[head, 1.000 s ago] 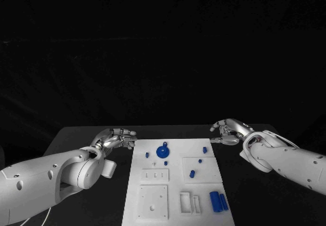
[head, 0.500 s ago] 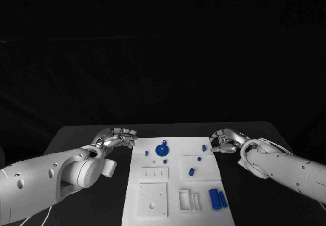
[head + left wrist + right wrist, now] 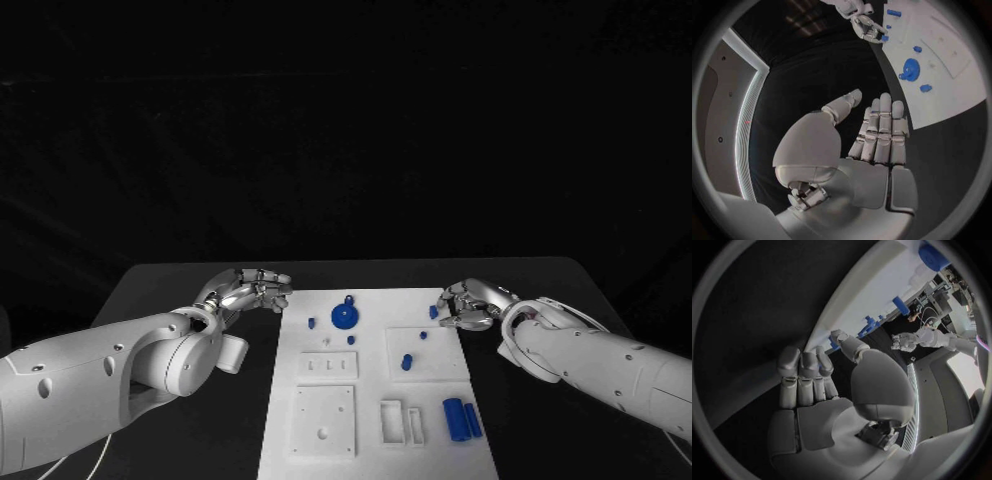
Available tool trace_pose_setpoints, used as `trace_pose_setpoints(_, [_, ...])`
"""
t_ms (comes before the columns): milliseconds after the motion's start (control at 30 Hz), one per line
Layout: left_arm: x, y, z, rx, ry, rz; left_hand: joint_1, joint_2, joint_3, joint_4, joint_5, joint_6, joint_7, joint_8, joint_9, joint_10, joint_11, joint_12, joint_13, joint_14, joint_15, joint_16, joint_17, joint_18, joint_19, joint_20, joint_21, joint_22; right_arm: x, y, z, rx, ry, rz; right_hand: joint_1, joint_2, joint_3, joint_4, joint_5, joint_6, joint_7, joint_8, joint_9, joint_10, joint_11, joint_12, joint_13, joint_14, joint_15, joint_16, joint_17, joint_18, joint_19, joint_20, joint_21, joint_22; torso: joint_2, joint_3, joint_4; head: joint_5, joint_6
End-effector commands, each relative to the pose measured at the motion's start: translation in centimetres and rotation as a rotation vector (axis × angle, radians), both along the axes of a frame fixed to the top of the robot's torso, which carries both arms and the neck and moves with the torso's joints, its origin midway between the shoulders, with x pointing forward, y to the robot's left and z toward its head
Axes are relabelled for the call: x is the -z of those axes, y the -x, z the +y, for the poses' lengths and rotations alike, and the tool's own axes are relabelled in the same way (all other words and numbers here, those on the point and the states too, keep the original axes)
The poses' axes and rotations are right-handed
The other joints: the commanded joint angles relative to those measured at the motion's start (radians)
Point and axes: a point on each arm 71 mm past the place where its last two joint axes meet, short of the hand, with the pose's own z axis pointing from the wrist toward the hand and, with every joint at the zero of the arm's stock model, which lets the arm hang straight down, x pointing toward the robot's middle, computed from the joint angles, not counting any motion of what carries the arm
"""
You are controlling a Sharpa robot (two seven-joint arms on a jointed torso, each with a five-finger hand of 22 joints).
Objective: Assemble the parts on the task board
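1. The right hand [image 3: 469, 303] has moved in toward the task board [image 3: 378, 400] since a second ago. It was out over the dark surface [image 3: 159, 290] then, and now it is at the board's right edge, near the far corner.
2. The left hand [image 3: 248, 290] has stayed in about the same spot, just off the board's far left corner.
3. The right hand's fingers are curled, with their tips right by a small blue part [image 3: 434, 312] at the board's edge. I cannot tell if it is holding that part or just touching it.
4. In the left wrist view the left hand [image 3: 873, 135] has its fingers straight and side by side, with the thumb out. It holds nothing.
5. The task board is a long white plate in the middle of the surface.
6. A round blue part [image 3: 345, 318] with a little stem lies near the far end of the board. A small blue peg [image 3: 312, 325] is just beside it.
7. More little blue parts lie near the middle of the board, one of them a short blue peg [image 3: 407, 364].
8. Two long blue parts [image 3: 462, 419] lie side by side near the close right corner.
9. There are no words or labels on the board that I can read.
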Motion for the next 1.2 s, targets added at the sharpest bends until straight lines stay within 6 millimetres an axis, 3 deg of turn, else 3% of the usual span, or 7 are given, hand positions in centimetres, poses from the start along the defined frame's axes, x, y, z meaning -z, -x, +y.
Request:
trace_pose_setpoints(33, [-0.1,0.0,-0.3,0.019,0.011,-0.009,-0.009,0.000,0.001,0.002,-0.003,0.003,0.001,0.002,0.001,0.007,0.001,0.001,0.000,0.001,0.004,-0.007,0.001,0.009,-0.004,0.001,0.007,-0.002,0.4,0.1,0.3,-0.023,-0.010,0.024,-0.003,0.016,0.003,0.009,-0.005,0.001,-0.006,0.005,-0.002,-0.003,-0.006,-0.003,-0.001,-0.001,-0.010,-0.007,0.002,0.124,-0.006,0.002,-0.001,0.018,0.000,-0.0004,0.0007,0.000,-0.002])
trace_pose_setpoints(233, [-0.1,0.0,-0.3,0.020,0.011,-0.008,-0.009,0.000,0.001,0.002,-0.003,0.003,0.001,0.002,0.001,0.006,0.001,0.001,0.000,0.001,0.004,-0.007,0.002,0.009,-0.004,0.001,0.007,-0.002,0.4,0.1,0.7,-0.030,-0.016,0.028,-0.004,0.037,0.016,0.020,-0.005,-0.004,-0.007,0.002,-0.003,-0.004,-0.007,-0.002,0.000,-0.001,-0.011,-0.007,0.003,0.124,-0.009,0.003,0.000,0.018,-0.001,-0.0013,0.0004,0.000,-0.005])
trace_pose_setpoints(600, [-0.1,0.1,-0.3,0.022,0.011,-0.006,-0.009,0.000,0.001,0.001,-0.003,0.001,0.001,0.001,0.001,0.005,0.002,0.000,0.000,0.001,0.004,-0.008,0.002,0.009,-0.005,0.001,0.007,-0.002,0.4,-0.1,1.6,-0.040,-0.025,0.024,-0.004,0.032,0.020,0.020,-0.005,-0.012,-0.008,-0.002,-0.005,-0.003,-0.008,0.000,0.001,0.000,-0.012,-0.007,0.005,0.124,-0.009,0.003,0.003,0.019,0.000,-0.0006,-0.0003,0.002,-0.007])
trace_pose_setpoints(800, [-0.1,0.1,-0.3,0.022,0.011,-0.006,-0.009,0.000,0.000,0.000,-0.003,0.000,0.002,0.000,0.001,0.004,0.002,-0.001,0.000,0.001,0.004,-0.008,0.002,0.009,-0.005,0.001,0.007,-0.002,0.4,-0.1,1.7,-0.039,-0.025,0.022,-0.006,0.018,0.019,0.017,-0.005,-0.021,-0.007,-0.006,-0.007,-0.005,-0.007,-0.001,0.000,0.000,-0.011,-0.007,0.006,0.124,-0.010,0.002,0.005,0.019,-0.001,-0.0014,0.0002,0.002,-0.009])
trace_pose_setpoints(1200, [-0.1,0.1,-0.2,0.020,0.011,-0.005,-0.009,0.000,0.000,0.001,-0.003,-0.001,0.002,0.000,0.001,0.003,0.003,-0.002,-0.001,0.001,0.004,-0.008,0.003,0.009,-0.005,0.001,0.007,-0.002,0.4,-0.1,1.8,-0.043,-0.028,0.023,-0.002,0.036,0.036,0.026,-0.005,-0.002,-0.003,0.005,-0.002,-0.002,-0.004,0.003,0.002,0.000,-0.008,-0.007,0.009,0.124,-0.011,0.000,0.008,0.019,-0.001,-0.0012,-0.0012,0.004,-0.010])
